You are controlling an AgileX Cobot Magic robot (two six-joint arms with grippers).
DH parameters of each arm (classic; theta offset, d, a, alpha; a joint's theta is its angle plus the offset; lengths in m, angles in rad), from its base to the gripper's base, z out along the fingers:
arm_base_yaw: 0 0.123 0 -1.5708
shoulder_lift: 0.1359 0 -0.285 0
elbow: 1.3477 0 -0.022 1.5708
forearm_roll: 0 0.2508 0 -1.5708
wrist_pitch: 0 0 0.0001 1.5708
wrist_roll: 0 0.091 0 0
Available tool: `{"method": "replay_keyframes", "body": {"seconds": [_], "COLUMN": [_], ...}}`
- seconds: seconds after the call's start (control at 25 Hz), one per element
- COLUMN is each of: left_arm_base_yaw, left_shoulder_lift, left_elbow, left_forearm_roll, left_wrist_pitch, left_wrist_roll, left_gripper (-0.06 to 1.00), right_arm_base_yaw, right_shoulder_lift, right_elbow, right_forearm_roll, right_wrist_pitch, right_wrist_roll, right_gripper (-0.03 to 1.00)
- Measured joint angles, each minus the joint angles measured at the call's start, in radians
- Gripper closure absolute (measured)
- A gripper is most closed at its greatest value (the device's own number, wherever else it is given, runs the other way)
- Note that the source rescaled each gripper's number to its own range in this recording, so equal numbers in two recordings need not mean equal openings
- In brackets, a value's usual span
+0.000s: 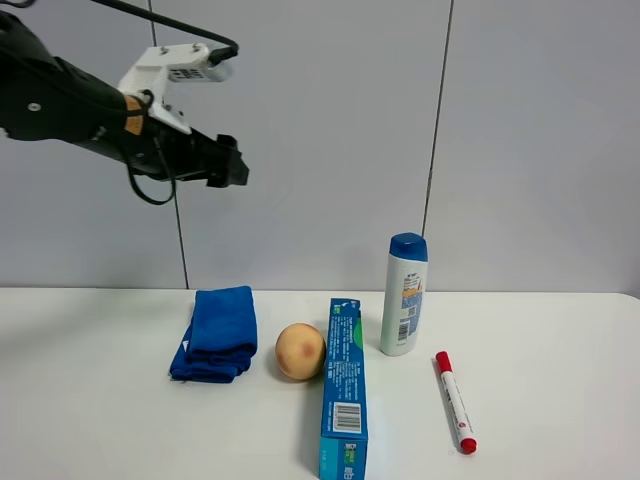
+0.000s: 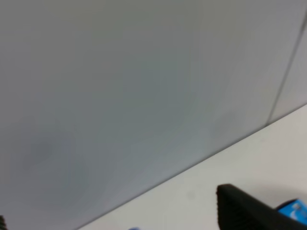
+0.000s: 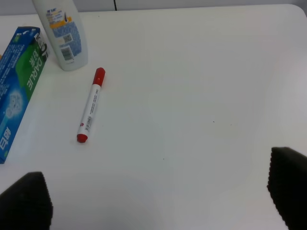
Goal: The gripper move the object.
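My left hand (image 1: 232, 162): raised high above the table's left part, jaws apart, gripping nothing.
My right hand (image 3: 153, 201): low over the table's right part, fingers (image 3: 26, 201) spread wide, nothing between them.
Shampoo bottle (image 1: 404, 295): upright near the table's back edge, right of centre.
Toothpaste box (image 1: 343, 390): just left of the bottle, running to the front edge.
Red marker (image 1: 455, 401): right of the bottle.
Peach (image 1: 300, 351): touching the box's left side.
Blue cloth (image 1: 216, 334): folded, left of the peach.

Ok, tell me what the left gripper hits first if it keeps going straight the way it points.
Probably nothing on the table: the left gripper is high and level, well above the shampoo bottle. Depth is unclear, so it might reach the grey wall.
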Motion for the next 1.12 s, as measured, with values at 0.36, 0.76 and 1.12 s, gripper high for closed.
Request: {"method": "replay_keyframes", "body": {"seconds": [0.36, 0.76, 1.12], "left_arm_base_yaw": [0.222, 0.299, 0.3], "left_shoulder_lift": [-0.408, -0.791, -1.114], "left_elbow": [0.36, 0.476, 0.476], "left_forearm_roll": [-0.006, -0.056, -0.302], "left_wrist_pitch": [0.013, 0.331, 0.665], "left_wrist_roll": [0.009, 0.013, 0.197], "left_gripper": [0.2, 0.2, 0.2], "right_arm_base_yaw": [0.0, 0.0, 0.0], "right_shoulder_lift": [0.0, 0.0, 0.0], "right_elbow": [0.0, 0.0, 0.0], "right_forearm_roll": [0.0, 0.0, 0.0], "right_wrist_pitch": [0.0, 0.0, 0.0], "right_wrist_roll": [0.0, 0.0, 0.0], "right_gripper": [-0.03, -0.03, -0.03]}}
